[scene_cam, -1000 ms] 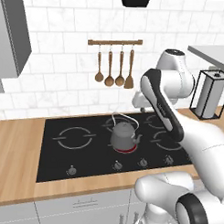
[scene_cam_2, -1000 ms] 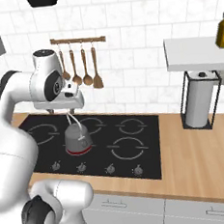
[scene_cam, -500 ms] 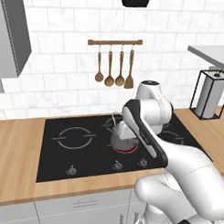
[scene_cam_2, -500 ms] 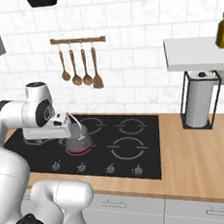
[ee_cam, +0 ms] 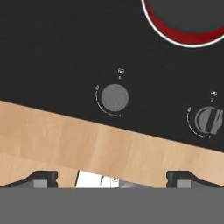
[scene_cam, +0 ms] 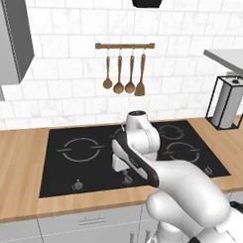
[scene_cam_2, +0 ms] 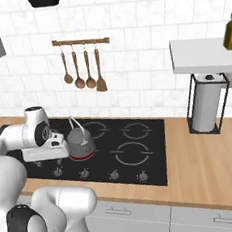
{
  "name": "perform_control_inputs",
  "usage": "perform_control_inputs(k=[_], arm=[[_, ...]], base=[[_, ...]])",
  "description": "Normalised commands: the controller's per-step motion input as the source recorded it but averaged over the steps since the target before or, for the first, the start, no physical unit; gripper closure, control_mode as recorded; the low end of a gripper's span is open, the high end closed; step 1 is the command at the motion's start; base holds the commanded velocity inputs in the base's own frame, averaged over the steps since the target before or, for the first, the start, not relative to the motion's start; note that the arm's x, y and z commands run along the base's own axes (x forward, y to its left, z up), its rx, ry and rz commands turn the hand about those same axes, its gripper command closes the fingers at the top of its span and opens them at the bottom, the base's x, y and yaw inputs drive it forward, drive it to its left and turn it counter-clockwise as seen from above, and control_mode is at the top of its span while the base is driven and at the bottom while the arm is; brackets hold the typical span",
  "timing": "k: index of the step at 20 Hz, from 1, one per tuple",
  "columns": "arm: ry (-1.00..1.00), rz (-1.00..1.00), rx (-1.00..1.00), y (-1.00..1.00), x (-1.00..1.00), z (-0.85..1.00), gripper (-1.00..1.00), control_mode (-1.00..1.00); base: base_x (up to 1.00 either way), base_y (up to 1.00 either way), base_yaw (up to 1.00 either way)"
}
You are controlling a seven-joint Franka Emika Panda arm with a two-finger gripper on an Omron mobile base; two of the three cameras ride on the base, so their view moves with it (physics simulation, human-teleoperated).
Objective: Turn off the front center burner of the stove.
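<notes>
Front center burner glows red beneath a grey kettle on the stove, the wide black glass cooktop set into a wooden bench in a white-tiled kitchen. In the right base view the red rim shows around the kettle's base, toward the near left of the glass, just behind the row of small silvery knobs along the near edge. The white arm reaches low over that near edge, its hand just left of the kettle.

From the hand camera, the claw looks down on the stove's near strip. Its two dark fingertips stand wide apart at the frame's bottom corners, holding nothing. Between them and a little beyond sits a round grey knob ringed by a faint dial mark; a second knob, with a raised bar across its face, lies to the right. A curve of the red burner fills the top right corner of that view, and the wooden bench edge runs across below the knobs.

In the left base view the arm covers the middle of the cooktop, hiding the kettle. Four wooden utensils hang from a rail on the far wall. A paper towel roll in a black wire stand sits on the bench at right, under a white shelf carrying a yellow bottle.
</notes>
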Motion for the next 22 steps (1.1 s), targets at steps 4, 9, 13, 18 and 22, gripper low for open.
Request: perform_control_inputs(k=[4,9,13,18,22], arm=[[-0.03,0.0,0.0,0.0,0.37,-0.46,-1.0,-1.0],[0.0,0.0,0.0,0.0,0.25,-0.47,-1.0,-1.0],[0.0,0.0,0.0,0.0,0.07,-0.35,-1.0,-1.0],[0.0,0.0,0.0,0.0,0.03,-0.32,-1.0,-1.0],[-0.01,0.0,0.0,0.07,0.16,-0.15,-1.0,-1.0]], base=[[0.0,0.0,0.0],[0.0,0.0,0.0],[0.0,0.0,0.0],[0.0,0.0,0.0],[0.0,0.0,0.0]])
